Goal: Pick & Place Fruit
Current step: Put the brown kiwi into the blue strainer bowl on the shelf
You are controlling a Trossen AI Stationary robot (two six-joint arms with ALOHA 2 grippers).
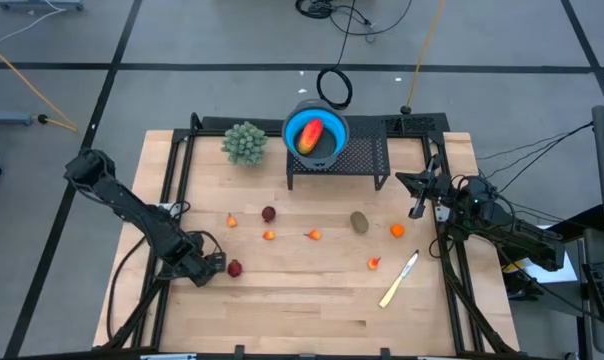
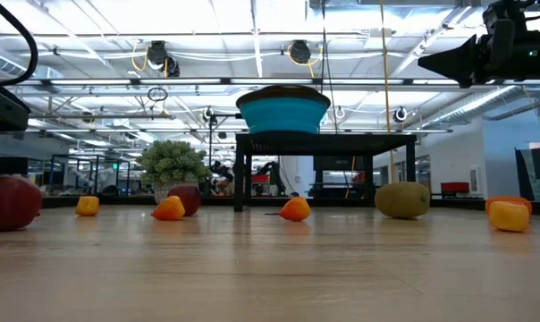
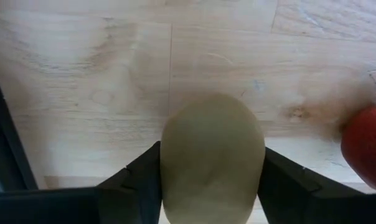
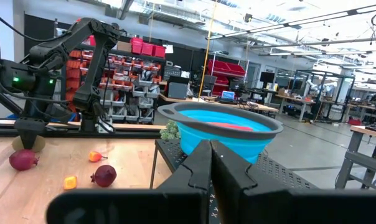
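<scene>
Fruit: an olive oval (image 3: 213, 158) is sitting between the left gripper's (image 1: 208, 266) fingers (image 3: 136, 180), long axis running along the fingers, at the lower left of the high view. The jaws are pressing its two sides, closed on it. A red ball (image 1: 234, 268) is lying just beside. The right gripper (image 1: 419, 190), fingers together and empty, is hanging at right near the blue bowl (image 1: 316, 133).
</scene>
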